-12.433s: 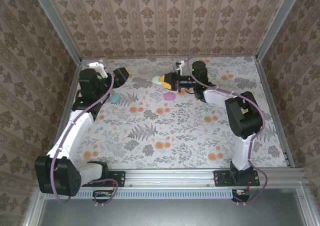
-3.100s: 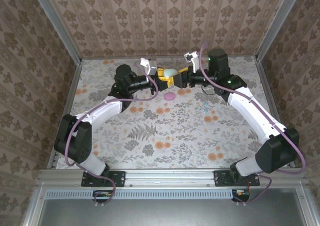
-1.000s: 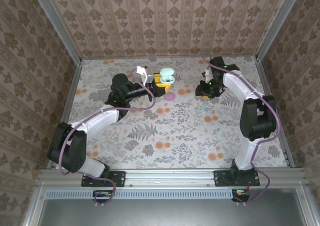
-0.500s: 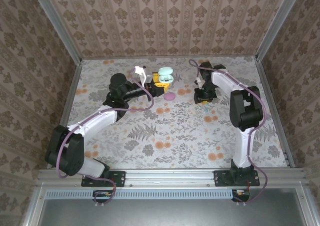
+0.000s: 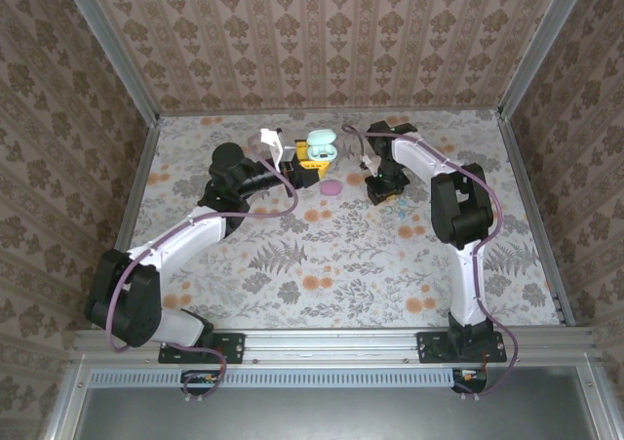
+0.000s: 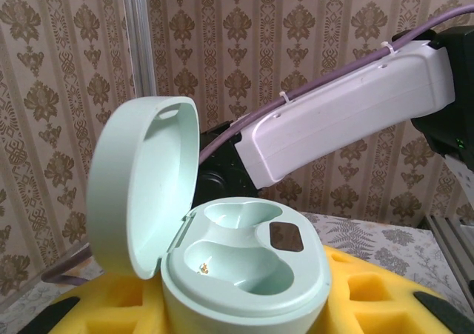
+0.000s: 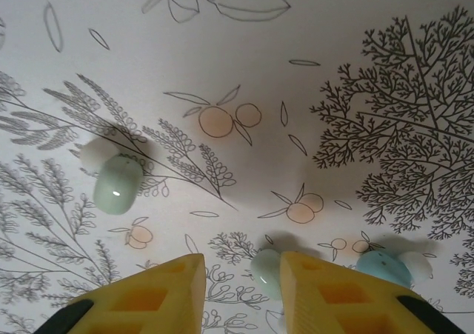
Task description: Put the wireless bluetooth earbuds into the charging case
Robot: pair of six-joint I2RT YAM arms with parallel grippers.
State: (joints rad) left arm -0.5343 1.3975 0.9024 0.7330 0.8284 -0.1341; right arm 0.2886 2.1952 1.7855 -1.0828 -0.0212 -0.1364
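While the charging case (image 6: 244, 267) is pinched between the yellow pads (image 6: 378, 286) of the left gripper (image 5: 313, 160) with its lid (image 6: 141, 186) flipped up, toward the far edge of the table (image 5: 244, 284), a pink case (image 5: 331, 187) is found lying on the cloth (image 7: 244, 52) close by. From the left wrist, the right arm's white link (image 6: 348, 119) is seen crossing behind the open case. The right gripper (image 7: 241, 282) is pointed down at the cloth with fingers (image 7: 141, 297) parted; a pale earbud (image 7: 265, 273) is seen in the gap, touching one finger only. A mint earbud (image 7: 117, 184) and a teal earbud (image 7: 385, 267) are spread out to either side of it. Floral cloth is laid over the whole table, and wallpapered walls (image 5: 322, 40) and a metal frame (image 5: 531, 55) are set round three edges. Open cloth is seen across the near half
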